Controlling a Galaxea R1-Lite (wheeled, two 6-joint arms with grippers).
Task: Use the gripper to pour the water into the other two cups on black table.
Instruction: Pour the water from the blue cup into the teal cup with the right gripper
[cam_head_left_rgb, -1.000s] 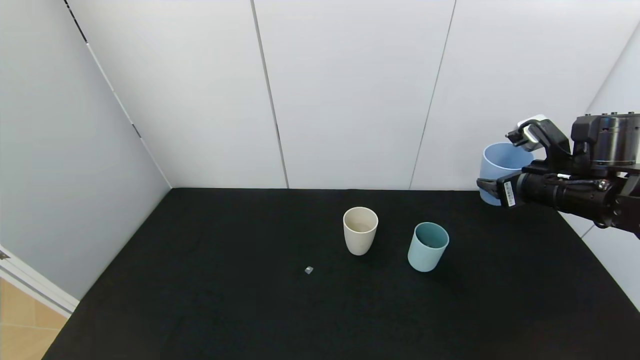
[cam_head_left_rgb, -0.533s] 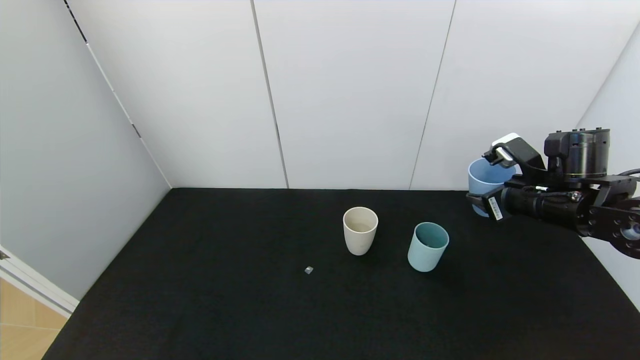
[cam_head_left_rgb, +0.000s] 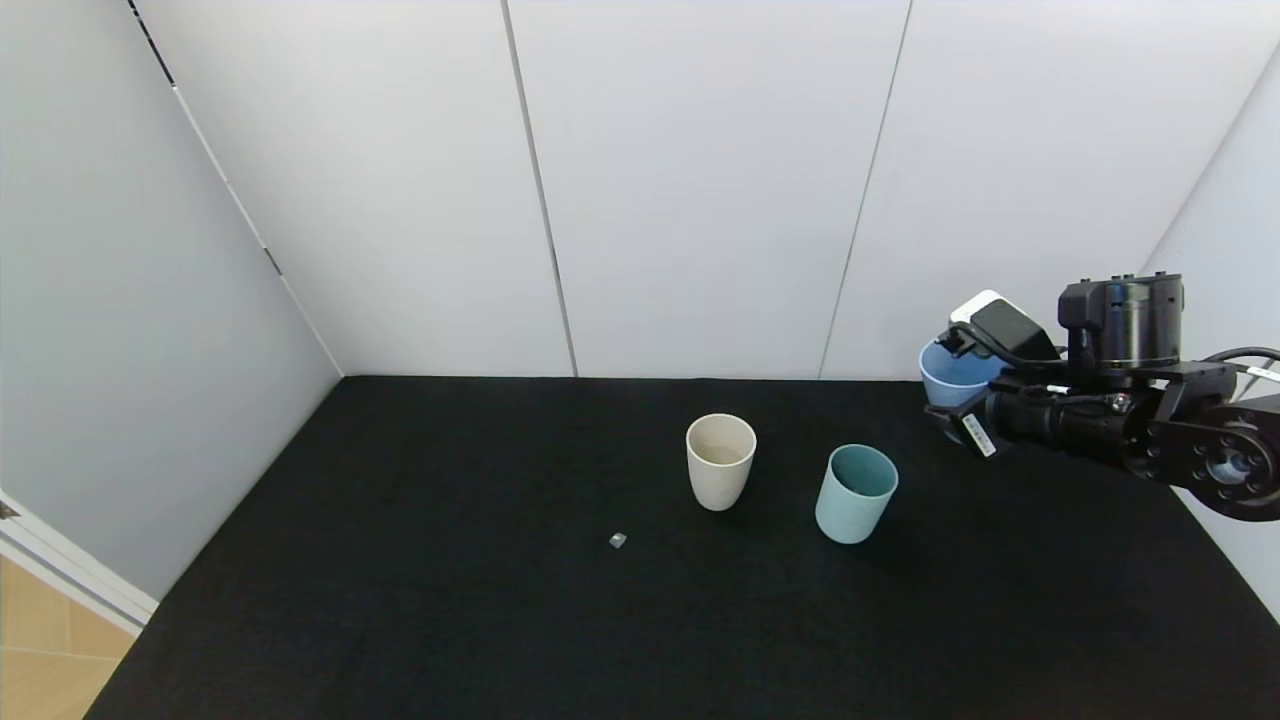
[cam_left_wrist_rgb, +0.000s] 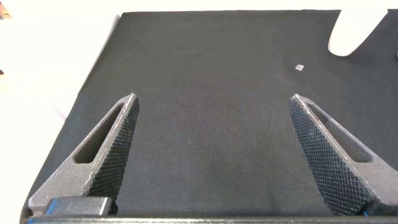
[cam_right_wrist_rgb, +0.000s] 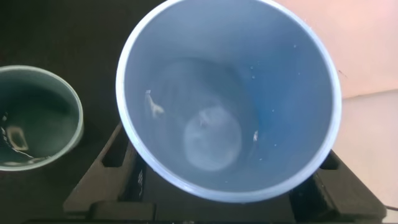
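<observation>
Right pincer clamps the light blue cup, well above the desk, right of the teal cup; left pincer gapes apart.

The black table had a matte, felt-like top that reached back to the white wall panels. A cream-beige cup stood upright near the middle, and a teal-green cup stood upright just to its right, slightly nearer the front, the two apart. A small grey bit lay on the cloth, left of and in front of the cream-beige cup.
</observation>
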